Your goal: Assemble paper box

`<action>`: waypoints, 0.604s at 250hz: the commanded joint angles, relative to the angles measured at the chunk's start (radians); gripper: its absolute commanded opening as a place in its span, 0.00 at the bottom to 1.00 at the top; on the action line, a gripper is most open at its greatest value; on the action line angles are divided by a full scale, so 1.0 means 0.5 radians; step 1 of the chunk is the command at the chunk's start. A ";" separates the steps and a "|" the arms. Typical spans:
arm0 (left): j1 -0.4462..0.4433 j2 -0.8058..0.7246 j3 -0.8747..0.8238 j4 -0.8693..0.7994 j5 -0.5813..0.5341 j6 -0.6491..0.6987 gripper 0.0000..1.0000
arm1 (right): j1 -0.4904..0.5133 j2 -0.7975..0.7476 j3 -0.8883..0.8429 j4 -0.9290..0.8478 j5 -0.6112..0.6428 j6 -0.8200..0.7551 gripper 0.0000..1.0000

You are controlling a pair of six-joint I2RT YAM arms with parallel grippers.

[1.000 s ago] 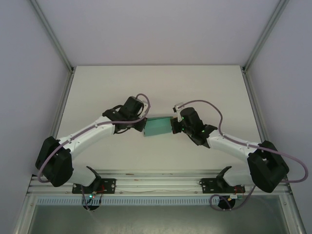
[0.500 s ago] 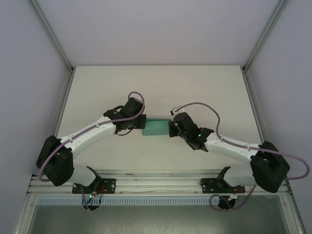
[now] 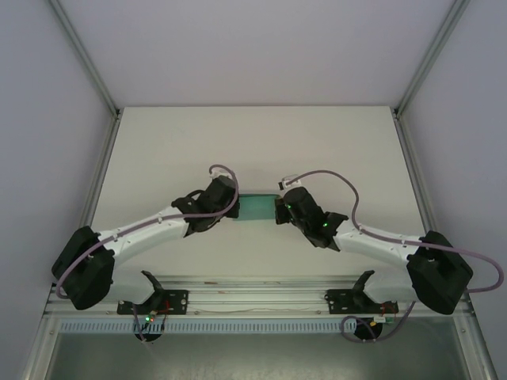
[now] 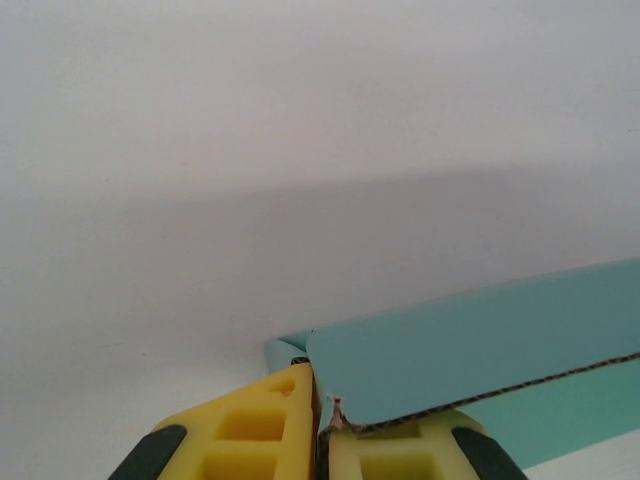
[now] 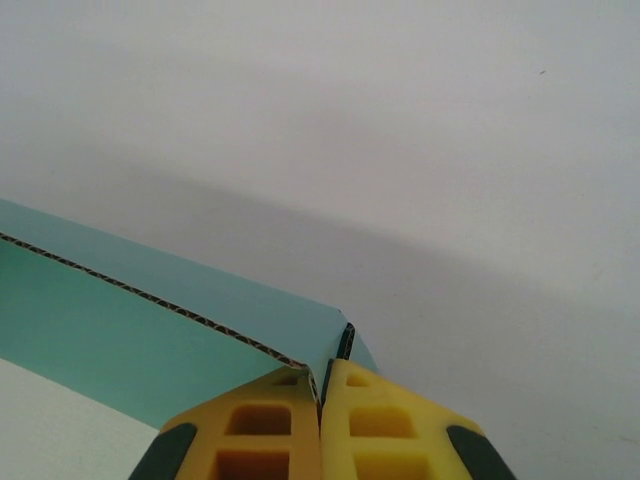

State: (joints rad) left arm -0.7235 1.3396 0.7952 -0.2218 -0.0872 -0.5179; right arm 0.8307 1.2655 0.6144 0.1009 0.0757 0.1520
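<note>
The teal-green paper box (image 3: 256,207) is held between both grippers over the middle of the white table (image 3: 253,142). My left gripper (image 3: 234,207) is shut on the box's left end, and its yellow fingers (image 4: 262,432) pinch a card wall at the corner of the paper box (image 4: 480,345). My right gripper (image 3: 277,208) is shut on the right end. In the right wrist view its yellow fingers (image 5: 385,420) clamp the corner of the paper box (image 5: 150,320), whose corrugated edge shows.
Aluminium frame posts (image 3: 91,170) run along both sides of the table. A metal rail (image 3: 253,301) with the arm bases lies at the near edge. Light purple cables (image 3: 333,176) loop above both wrists.
Both grippers have stayed almost in place. The box between them now looks narrower and shows less of its top face.
</note>
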 commanded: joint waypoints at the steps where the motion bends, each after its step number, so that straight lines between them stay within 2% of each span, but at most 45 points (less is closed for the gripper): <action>1: -0.065 0.067 -0.211 -0.066 0.139 0.023 0.11 | 0.039 0.068 -0.116 -0.152 -0.053 -0.055 0.00; 39: -0.085 0.020 -0.330 0.076 0.105 -0.007 0.11 | 0.038 0.086 -0.128 -0.150 -0.095 -0.043 0.00; 63: -0.095 -0.009 -0.397 0.155 0.088 0.003 0.11 | 0.039 0.034 -0.137 -0.137 -0.110 -0.025 0.04; 116: -0.130 0.050 -0.372 0.158 0.049 0.063 0.10 | 0.035 -0.172 0.029 -0.274 -0.029 -0.024 0.32; 151: -0.145 0.079 -0.351 0.104 0.005 0.069 0.10 | 0.015 -0.208 0.112 -0.334 -0.038 -0.011 0.44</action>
State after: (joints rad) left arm -0.7750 1.3167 0.6621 0.0277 -0.1398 -0.4961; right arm 0.8394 1.1873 0.6147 0.0040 0.0658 0.1394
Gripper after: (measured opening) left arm 0.099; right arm 0.394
